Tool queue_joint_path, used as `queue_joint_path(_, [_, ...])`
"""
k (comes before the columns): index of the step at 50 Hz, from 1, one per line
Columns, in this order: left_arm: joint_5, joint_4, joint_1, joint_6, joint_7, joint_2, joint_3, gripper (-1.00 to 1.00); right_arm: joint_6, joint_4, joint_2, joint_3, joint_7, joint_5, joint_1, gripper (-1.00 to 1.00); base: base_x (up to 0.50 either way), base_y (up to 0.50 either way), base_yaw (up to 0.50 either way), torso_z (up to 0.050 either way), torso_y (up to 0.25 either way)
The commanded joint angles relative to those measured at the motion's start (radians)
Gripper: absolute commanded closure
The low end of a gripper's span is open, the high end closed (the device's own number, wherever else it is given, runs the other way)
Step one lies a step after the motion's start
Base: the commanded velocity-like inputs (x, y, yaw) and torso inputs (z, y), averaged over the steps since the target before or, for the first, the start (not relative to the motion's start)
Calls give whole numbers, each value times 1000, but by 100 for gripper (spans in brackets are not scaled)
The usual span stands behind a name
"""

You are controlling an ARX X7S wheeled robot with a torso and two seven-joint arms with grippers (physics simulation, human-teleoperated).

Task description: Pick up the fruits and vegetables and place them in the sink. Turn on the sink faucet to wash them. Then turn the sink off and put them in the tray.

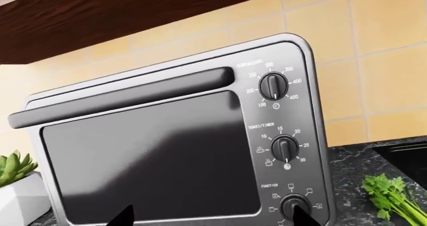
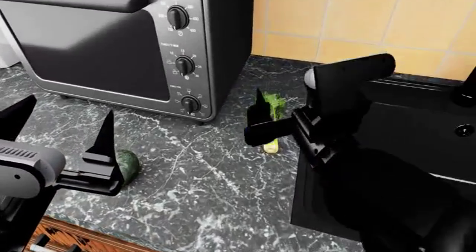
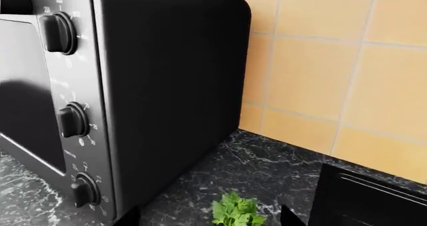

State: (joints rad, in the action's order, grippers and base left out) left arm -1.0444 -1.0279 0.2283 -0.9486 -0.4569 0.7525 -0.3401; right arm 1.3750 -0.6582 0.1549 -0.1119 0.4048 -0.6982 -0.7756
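The dark-green squash (image 2: 129,165) lies on the counter near its front edge, partly hidden behind my left gripper (image 2: 63,130), which is open and empty above it. The celery bunch (image 2: 273,111) lies on the counter between the toaster oven and the sink (image 2: 416,130). It also shows in the left wrist view (image 1: 393,196) and the right wrist view (image 3: 236,211). My right gripper (image 2: 255,118) is open and empty, right beside the celery; in the right wrist view (image 3: 210,219) the leaves lie ahead between its fingers. The tray is out of view. Only a dark piece at the far right edge may be the faucet (image 2: 466,90).
A large grey toaster oven (image 2: 111,40) with three knobs stands at the back left and fills the left wrist view (image 1: 167,146). A potted green plant (image 1: 15,168) stands to its left. A tan tiled wall (image 2: 357,18) runs behind. My right arm covers the sink's far left corner.
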Motion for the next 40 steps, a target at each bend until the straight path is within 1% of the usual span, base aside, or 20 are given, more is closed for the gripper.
queue_joint_path(1, [1, 13, -28, 48, -21, 33, 17, -100, -43, 112, -45, -157, 57, 71, 21, -100, 0, 0, 0, 0, 0])
queue_joint_path(10, [-14, 24, -37, 61, -29, 49, -4, -100, -118, 209, -49, -244, 62, 120, 44, -100, 0, 0, 0, 0, 0])
queue_joint_path(19, [-4, 25, -64, 82, -21, 55, -15, -100, -208, 297, -20, -294, 59, 173, 71, -100, 0, 0, 0, 0, 0])
queue_joint_path(40, [50, 42, -110, 126, 0, 54, -5, -100, -330, 417, 2, -283, 51, 202, 113, -100, 0, 0, 0, 0, 0])
